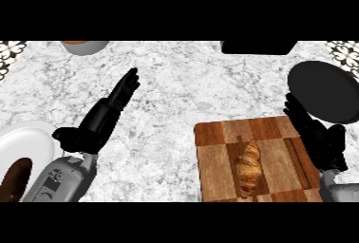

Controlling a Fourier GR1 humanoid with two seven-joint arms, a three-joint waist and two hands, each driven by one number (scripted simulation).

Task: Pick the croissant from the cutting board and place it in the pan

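Croissant (249, 168) lying lengthwise on the wooden cutting board (214, 161) at the lower right of the marble desk (182, 95). Right hand (316, 135), fingers straight and holding nothing, over the board's right edge, beside the croissant but apart from it. Black pan (324, 90) just beyond. Left hand (105, 114) open, fingers extended, near a white plate (24, 142).

2 grey forearms with dark markings, ending in the black left hand (91, 128) and right hand (319, 137).
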